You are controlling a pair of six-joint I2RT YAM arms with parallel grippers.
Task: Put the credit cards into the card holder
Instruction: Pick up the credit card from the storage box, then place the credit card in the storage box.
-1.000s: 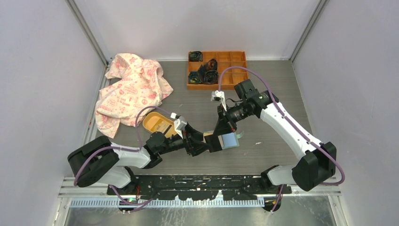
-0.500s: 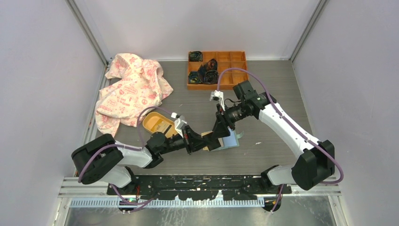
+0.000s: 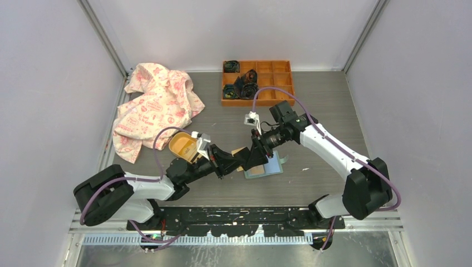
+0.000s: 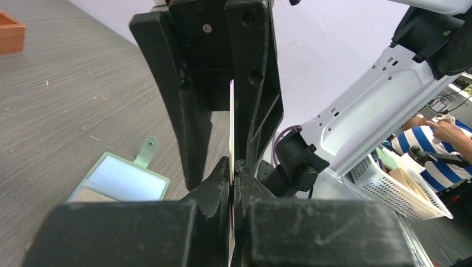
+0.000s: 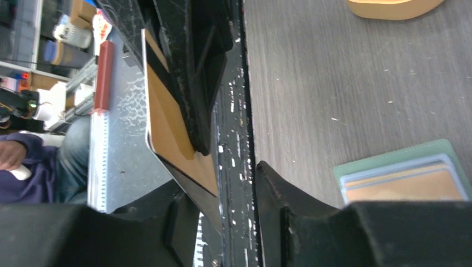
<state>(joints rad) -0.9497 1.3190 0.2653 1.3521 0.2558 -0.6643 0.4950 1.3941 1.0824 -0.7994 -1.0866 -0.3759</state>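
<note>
Your counter [image 3: 311, 100] carries more than this job needs. The pink-printed cloth [image 3: 156, 105] lies bunched at the left rear, and the orange compartment tray [image 3: 284, 72] stands against the back wall with dark rolled items in some cells. Both are well apart from the work, so you can ignore them.

Both arms reach in to meet over the middle of the counter. The yellow-orange dish [image 3: 181, 146] lies just beside the left arm, behind its wrist.

The card holder [image 3: 266, 167] lies open and flat on the counter, beneath the right end effector, with its clear sleeves up and its snap tab pointing right. That leaves a sleeve mouth open to a card coming from above. In the right wrist view, what looks like a tan card already shows under the clear sleeve.

Your left end effector [image 4: 232, 167] is pinched shut on one credit card [image 4: 231, 128]. It holds the card edge-on and upright in the air above the holder, touching nothing on the counter.

Your right end effector [image 3: 251, 158] stands about half open, with its fingers on either side of the card's far end. From the left wrist view they do not seem to clamp it. My reading is that the card's weight rests on the left grip alone, and the right serves only as a guide.
</note>
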